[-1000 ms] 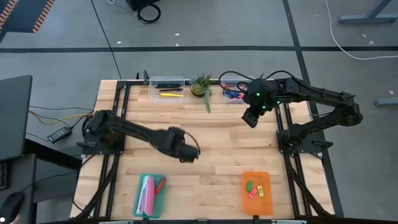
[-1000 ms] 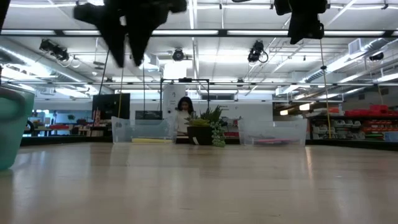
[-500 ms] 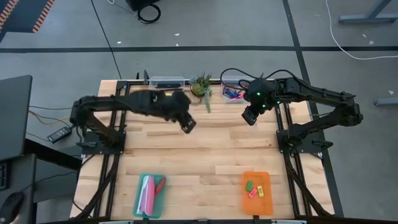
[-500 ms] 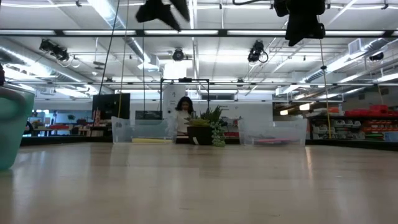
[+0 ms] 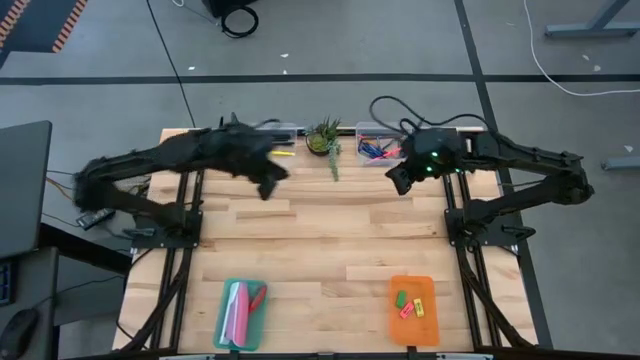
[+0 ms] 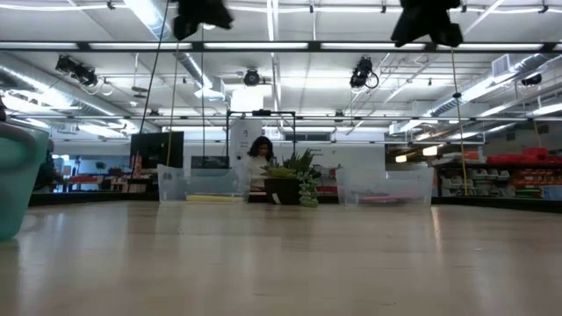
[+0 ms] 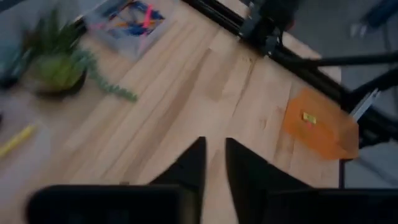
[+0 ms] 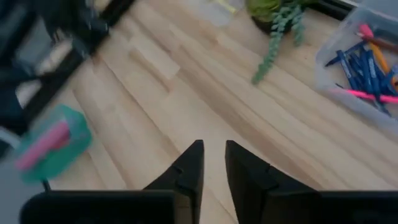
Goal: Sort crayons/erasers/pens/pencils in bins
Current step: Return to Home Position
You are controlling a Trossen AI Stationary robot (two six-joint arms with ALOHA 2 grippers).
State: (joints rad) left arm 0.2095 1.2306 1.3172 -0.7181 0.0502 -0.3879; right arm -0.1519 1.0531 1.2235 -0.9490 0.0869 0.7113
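Nearest you, the teal-green tray (image 5: 257,325) sits at 7 o'clock, the orange tray (image 5: 415,330) with erasers (image 5: 402,298) at 5. Above the tabletop (image 5: 330,240), your left gripper (image 5: 267,186) and right gripper (image 5: 397,181) hang nearly closed, empty. Beyond, at 12, the clear tub (image 5: 362,140) of pens (image 5: 372,152) lies just past the right one.

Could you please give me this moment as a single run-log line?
left gripper: shut, empty, over table | right gripper: shut, empty, near pens bin | erasers: in orange tray
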